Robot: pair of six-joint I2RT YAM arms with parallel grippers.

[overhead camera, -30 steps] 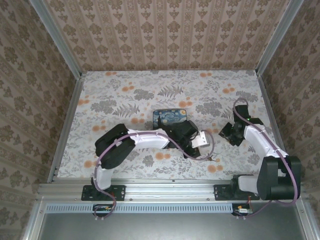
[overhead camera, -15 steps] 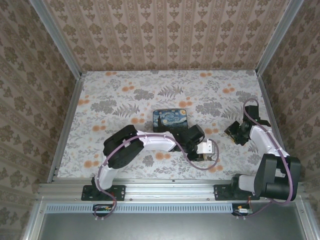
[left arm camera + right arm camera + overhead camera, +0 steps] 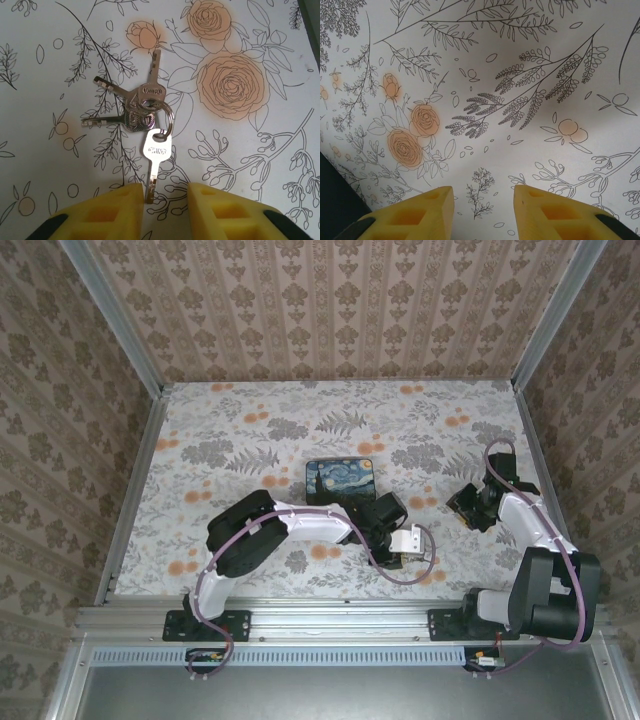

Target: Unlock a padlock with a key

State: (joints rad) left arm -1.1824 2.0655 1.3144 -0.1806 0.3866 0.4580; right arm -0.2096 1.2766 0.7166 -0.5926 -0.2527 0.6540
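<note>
The left end effector (image 3: 165,192), jaws partly open and empty, hangs low over the key bunch (image 3: 145,107) lying flat on the worktop (image 3: 260,165), with the nearest key (image 3: 155,160) pointing its blade into the gap. I judge it should push forward to that key's head, close squarely and lift without dragging the others. Patterned walls (image 3: 330,310) enclose the floral surface, over which the right end effector (image 3: 482,192) hovers, also partly open and empty.
</note>
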